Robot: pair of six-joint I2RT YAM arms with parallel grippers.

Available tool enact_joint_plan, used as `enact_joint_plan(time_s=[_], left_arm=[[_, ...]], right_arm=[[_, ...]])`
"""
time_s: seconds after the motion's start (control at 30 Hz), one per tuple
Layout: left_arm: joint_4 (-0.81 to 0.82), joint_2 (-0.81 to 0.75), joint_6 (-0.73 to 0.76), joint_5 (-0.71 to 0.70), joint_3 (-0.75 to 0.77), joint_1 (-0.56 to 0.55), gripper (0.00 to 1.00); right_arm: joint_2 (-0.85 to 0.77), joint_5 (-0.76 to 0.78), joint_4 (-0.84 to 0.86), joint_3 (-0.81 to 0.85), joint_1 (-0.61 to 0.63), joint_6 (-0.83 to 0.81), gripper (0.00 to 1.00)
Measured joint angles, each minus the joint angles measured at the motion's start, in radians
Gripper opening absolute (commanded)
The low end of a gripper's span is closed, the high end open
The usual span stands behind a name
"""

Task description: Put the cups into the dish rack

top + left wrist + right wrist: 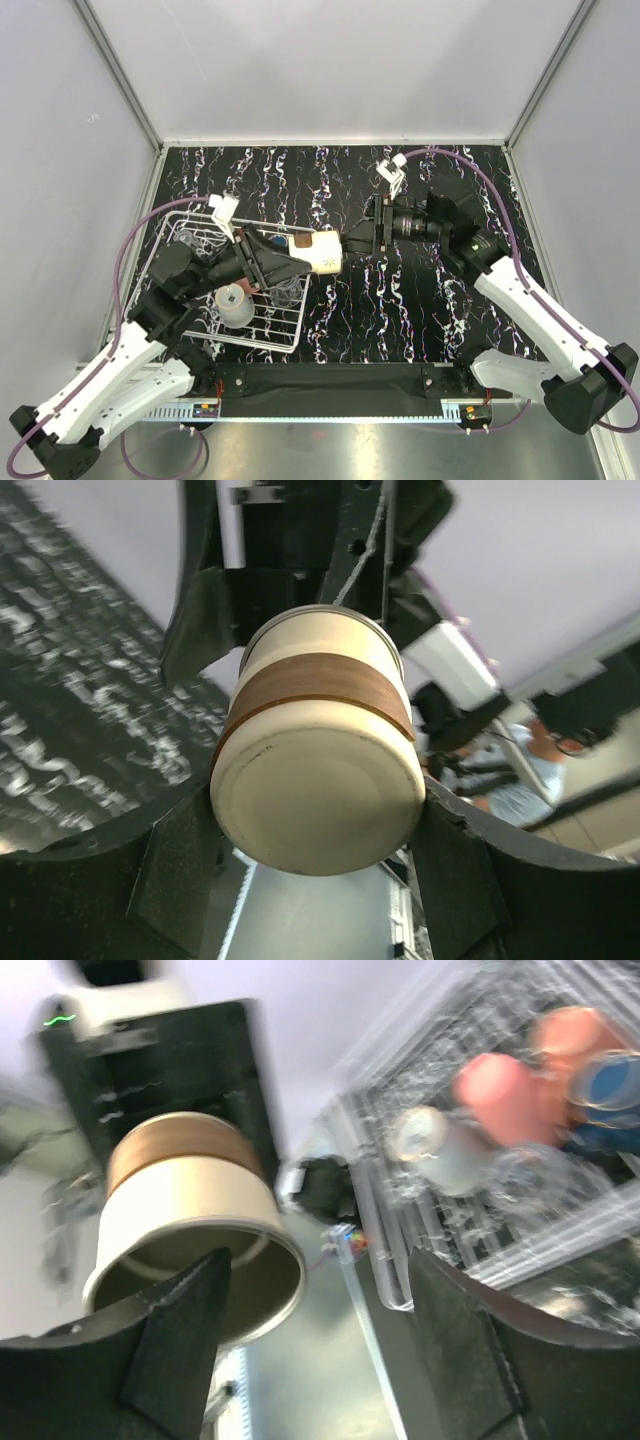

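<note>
The left gripper clamps a beige cup with a brown band by its base. The cup lies sideways in the air, just off the right edge of the white dish rack. A small mark on its side is too small to read. The right gripper stands wide open at its mouth.

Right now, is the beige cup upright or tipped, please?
Tipped: the beige cup lies sideways, base between the left fingers, mouth toward the right fingers.

Bare tabletop lies right of the dish rack; inside it, cups (spread from its back to its front) block the way.
</note>
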Motion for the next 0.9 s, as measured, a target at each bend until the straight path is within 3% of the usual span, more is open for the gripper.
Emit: enact_joint_plan(time_s=[0.07, 0.23, 0.43, 0.6, 0.9], left_arm=[[-0.164, -0.019, 0.065, -0.05, 0.042, 0.0, 0.0], [-0.582, -0.023, 0.201, -0.218, 0.167, 0.0, 0.0], [-0.93, -0.022, 0.263, -0.372, 0.198, 0.0, 0.0], [-1.097, -0.007, 0.273, -0.419, 0.195, 0.0, 0.0], [-1.184, 0.046, 0.263, -0.475, 0.14, 0.0, 0.0]], right_arm=[[-0.011, 0.117, -0.127, 0.018, 0.0, -0.063, 0.85], [-0.04, 0.437, -0.388, 0.024, 0.0, -0.164, 0.86], [-0.042, 0.641, -0.541, 0.007, -0.002, -0.208, 0.86], [-0.044, 0.698, -0.581, -0.011, -0.004, -0.217, 0.86], [-0.071, 0.708, -0.585, -0.035, -0.006, -0.22, 0.86]])
